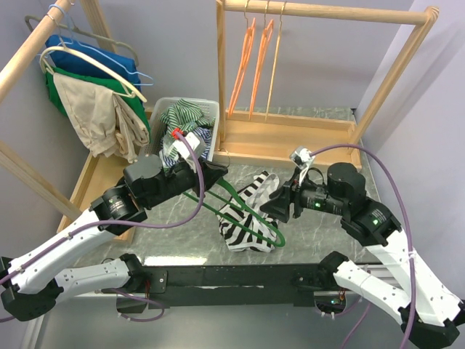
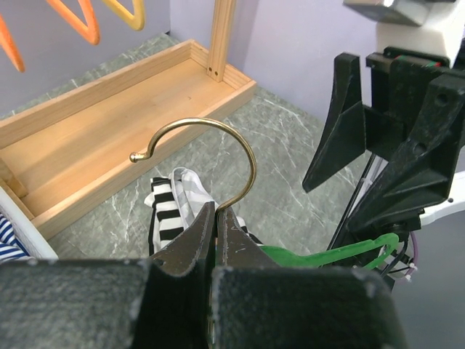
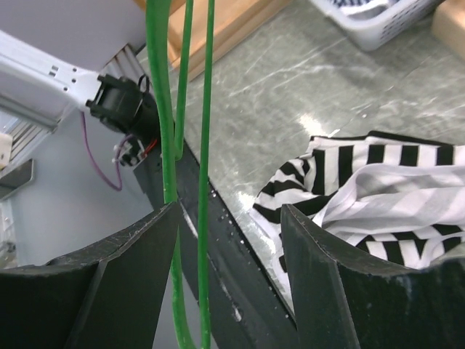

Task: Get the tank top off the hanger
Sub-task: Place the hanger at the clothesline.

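Striped tank top (image 1: 247,211) under green hanger (image 3: 205,182); left gripper (image 2: 216,214) tight on hook (image 2: 200,121), right gripper (image 3: 231,211) spread.

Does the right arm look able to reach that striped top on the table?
Probably yes. The right gripper is open and sits well above the striped tank top. Only the thin bars of the green hanger pass between its jaws, and nothing else blocks the way.

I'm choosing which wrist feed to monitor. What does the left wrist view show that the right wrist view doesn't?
Left wrist only: the left end effector shut on the brass hook, orange hangers, the right end effector open. Right wrist only: the green hanger running between its own fingers, the dark front rail. Both: striped tank top, some of that hanger, stone table.
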Motion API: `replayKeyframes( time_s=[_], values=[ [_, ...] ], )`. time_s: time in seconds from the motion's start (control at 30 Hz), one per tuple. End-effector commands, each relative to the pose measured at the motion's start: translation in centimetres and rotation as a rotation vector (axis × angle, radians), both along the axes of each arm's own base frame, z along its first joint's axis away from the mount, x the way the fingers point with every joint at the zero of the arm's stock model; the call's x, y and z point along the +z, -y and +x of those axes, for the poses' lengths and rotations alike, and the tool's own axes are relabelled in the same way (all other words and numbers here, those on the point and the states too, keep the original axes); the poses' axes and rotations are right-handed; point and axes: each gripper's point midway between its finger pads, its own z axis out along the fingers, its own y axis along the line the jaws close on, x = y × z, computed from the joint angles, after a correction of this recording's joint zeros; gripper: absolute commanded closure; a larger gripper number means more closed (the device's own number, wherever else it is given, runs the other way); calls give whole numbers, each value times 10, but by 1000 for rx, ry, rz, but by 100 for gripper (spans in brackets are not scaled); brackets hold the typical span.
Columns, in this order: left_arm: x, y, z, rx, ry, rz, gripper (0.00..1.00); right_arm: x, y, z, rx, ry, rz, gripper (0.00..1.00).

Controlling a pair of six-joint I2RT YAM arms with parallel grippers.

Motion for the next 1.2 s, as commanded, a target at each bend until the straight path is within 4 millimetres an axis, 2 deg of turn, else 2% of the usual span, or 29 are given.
replayKeyframes(
  time_s=[0.0, 0.13, 0.33, 0.53, 0.67, 0.8, 0.9, 0.93, 1.0, 1.13, 1.17],
  values=[
    [20, 1, 2, 11, 43, -71, 99, 7, -5, -10, 65, -5, 25, 34],
    [20, 1, 4, 22, 41, -71, 99, 1, -4, -16, 85, -24, 13, 35],
    [16, 4, 10, 37, 28, -63, 99, 11, -4, -23, 104, -7, 44, 35],
    [19, 6, 11, 39, 32, -73, 99, 5, -6, -24, 117, -26, 22, 37],
    [20, 6, 12, 40, 31, -80, 99, -1, -10, -24, 120, -42, -3, 38],
    [21, 6, 13, 42, 30, -84, 99, -19, -10, -14, 65, -70, -88, 40],
    [23, 5, 13, 43, 30, -86, 99, -21, -15, -12, 61, -58, -85, 47],
    [23, 5, 13, 43, 30, -86, 99, -18, -14, -12, 57, -53, -77, 56],
    [24, 4, 12, 43, 31, -85, 99, -14, -14, -11, 55, -37, -63, 64],
    [20, 4, 14, 47, 24, -77, 99, -5, -14, -15, 69, -16, -38, 65],
    [20, 5, 14, 47, 23, -79, 99, -4, -14, -16, 69, -16, -36, 76]
  ],
)
